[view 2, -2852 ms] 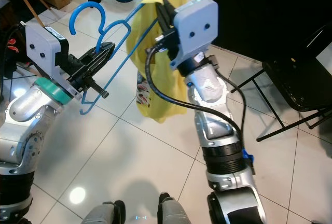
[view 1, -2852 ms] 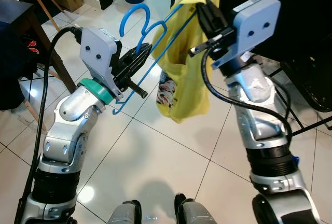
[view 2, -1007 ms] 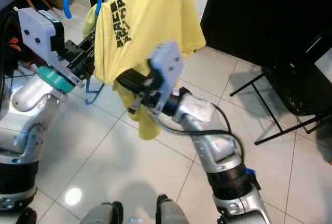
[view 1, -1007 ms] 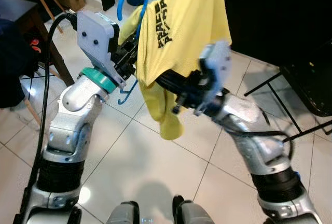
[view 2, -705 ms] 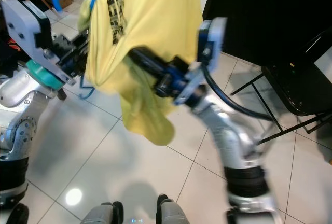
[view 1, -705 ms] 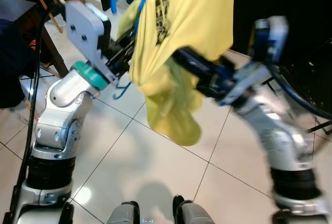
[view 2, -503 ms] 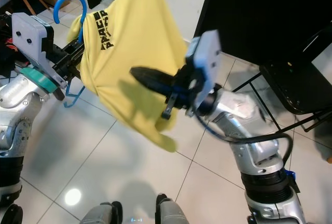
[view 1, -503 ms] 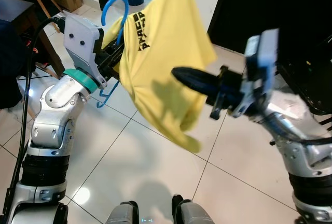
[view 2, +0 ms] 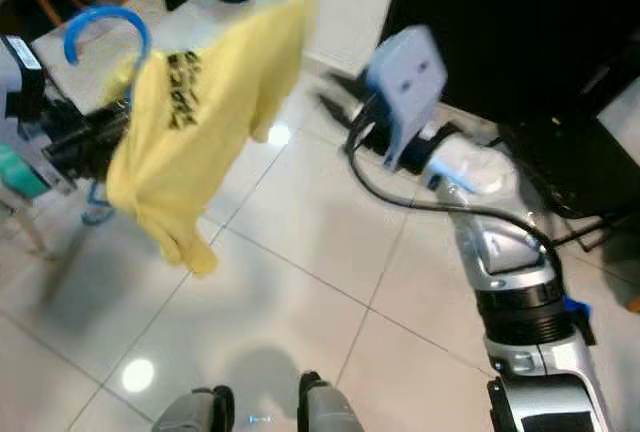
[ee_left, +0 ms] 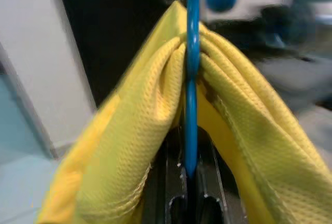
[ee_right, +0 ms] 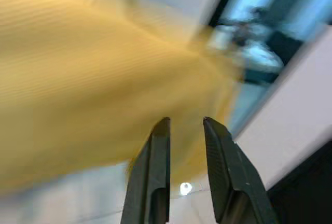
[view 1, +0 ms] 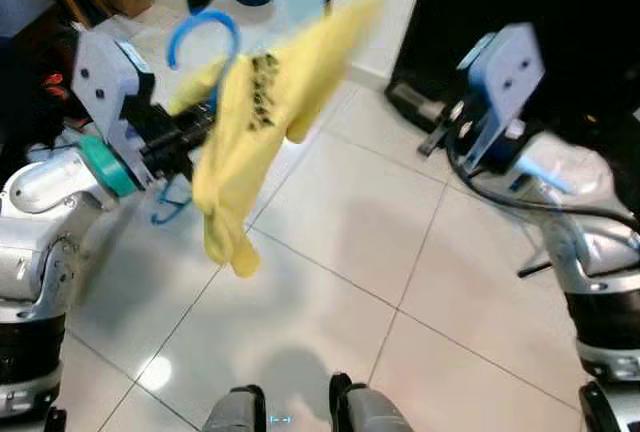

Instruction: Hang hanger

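Left tool [view 1: 190, 137] clamped on the blue hanger [view 1: 200, 27], yellow shirt [view 1: 245, 142] draped over it, held above the floor. Right tool [ee_right: 184, 130] slightly parted, empty, clear of the shirt. Keep hook upright and swing damped while carrying; no rail visible yet.

My left tool [view 1: 195, 132] is at my left, clamped on the hanger [view 1: 200, 32]. The shirt [view 1: 250, 132] hangs on the hanger, above the floor [view 1: 330, 252]. My right tool [ee_right: 184, 146] is at my right, apart from the shirt.
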{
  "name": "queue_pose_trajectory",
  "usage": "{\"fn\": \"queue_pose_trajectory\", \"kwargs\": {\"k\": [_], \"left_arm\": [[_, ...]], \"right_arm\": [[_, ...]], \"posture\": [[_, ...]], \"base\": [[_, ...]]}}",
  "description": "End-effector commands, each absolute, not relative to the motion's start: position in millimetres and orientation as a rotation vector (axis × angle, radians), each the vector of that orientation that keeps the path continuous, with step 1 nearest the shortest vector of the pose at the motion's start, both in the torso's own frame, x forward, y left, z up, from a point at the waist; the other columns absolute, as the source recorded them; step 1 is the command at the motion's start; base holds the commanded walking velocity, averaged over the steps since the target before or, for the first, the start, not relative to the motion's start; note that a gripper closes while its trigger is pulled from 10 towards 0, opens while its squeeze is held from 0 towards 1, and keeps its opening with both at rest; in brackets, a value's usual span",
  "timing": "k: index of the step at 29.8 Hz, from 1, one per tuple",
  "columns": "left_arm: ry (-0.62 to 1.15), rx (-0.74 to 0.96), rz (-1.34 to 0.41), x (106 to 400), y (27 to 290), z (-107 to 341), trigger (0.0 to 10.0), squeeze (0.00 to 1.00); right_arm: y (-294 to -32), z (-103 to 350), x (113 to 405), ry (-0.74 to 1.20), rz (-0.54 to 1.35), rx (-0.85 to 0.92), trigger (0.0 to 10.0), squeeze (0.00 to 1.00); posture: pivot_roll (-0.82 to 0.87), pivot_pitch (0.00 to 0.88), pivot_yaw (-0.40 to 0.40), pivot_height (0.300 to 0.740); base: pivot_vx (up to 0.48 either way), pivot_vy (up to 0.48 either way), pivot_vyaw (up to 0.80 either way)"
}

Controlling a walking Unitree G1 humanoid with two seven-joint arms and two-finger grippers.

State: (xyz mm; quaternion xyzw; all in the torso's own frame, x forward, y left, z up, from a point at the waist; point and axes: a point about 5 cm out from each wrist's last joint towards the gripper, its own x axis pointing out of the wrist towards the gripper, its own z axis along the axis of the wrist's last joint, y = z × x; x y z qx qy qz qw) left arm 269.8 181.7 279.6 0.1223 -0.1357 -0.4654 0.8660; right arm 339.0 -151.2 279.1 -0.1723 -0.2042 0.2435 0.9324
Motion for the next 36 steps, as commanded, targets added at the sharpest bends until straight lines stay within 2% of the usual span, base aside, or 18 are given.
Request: {"fn": "queue_pose_trajectory", "kwargs": {"k": [1, 5, 8, 13, 14, 22, 30, 32, 35, 36], "left_arm": [[-0.272, 0.277, -1.092, 257, 177, 282, 10.0, 0.0], [-0.266, 0.285, -1.11, 256, 177, 282, 10.0, 0.0], [-0.28, 0.302, -1.088, 257, 185, 289, 10.0, 0.0], [-0.279, 0.299, -1.09, 256, 187, 292, 10.0, 0.0], [-0.275, 0.298, -1.085, 256, 188, 294, 10.0, 0.0], [-0.311, 0.293, -0.973, 267, 191, 296, 10.0, 0.0], [-0.332, 0.276, -0.926, 271, 193, 299, 10.0, 0.0], [-0.319, 0.284, -0.96, 268, 193, 299, 10.0, 0.0], [-0.313, 0.287, -0.976, 266, 193, 299, 10.0, 0.0], [-0.306, 0.293, -0.988, 265, 193, 299, 10.0, 0.0]], "right_arm": [[-157, 273, 345, -0.406, 0.442, -0.306, 10.0, 0.0], [-158, 272, 346, -0.407, 0.43, -0.325, 10.0, 0.0], [-171, 268, 351, -0.374, 0.386, -0.325, 10.0, 0.0], [-179, 270, 354, -0.394, 0.346, -0.315, 10.0, 0.0], [-185, 275, 356, -0.434, 0.305, -0.298, 0.0, 0.0], [-196, 292, 347, -0.526, 0.305, -0.256, 0.0, 0.0], [-198, 292, 333, -0.544, 0.418, -0.245, 0.0, 0.0], [-195, 288, 327, -0.515, 0.532, -0.261, 10.0, 0.0], [-194, 287, 325, -0.505, 0.567, -0.265, 10.0, 0.0], [-190, 283, 322, -0.485, 0.628, -0.27, 10.0, 1.0]], "posture": [[0.06, 0.128, 0.002, 0.74], [0.06, 0.128, 0.002, 0.74], [0.06, 0.127, 0.001, 0.74], [0.05, 0.13, 0.002, 0.74], [0.05, 0.13, 0.006, 0.74], [0.05, 0.131, 0.007, 0.74], [0.04, 0.132, 0.008, 0.74], [0.04, 0.133, 0.009, 0.74], [0.04, 0.133, 0.009, 0.74], [0.05, 0.133, 0.01, 0.74]], "base": [[0.0, 0.0, 0.0], [0.0, 0.0, 0.0], [0.0, 0.0, 0.0], [0.0, 0.0, 0.0], [0.0, 0.0, 0.0], [0.0, 0.0, 0.0], [0.0, 0.0, 0.0], [0.0, 0.0, 0.0], [0.0, 0.0, 0.0], [0.0, 0.0, 0.0]]}}
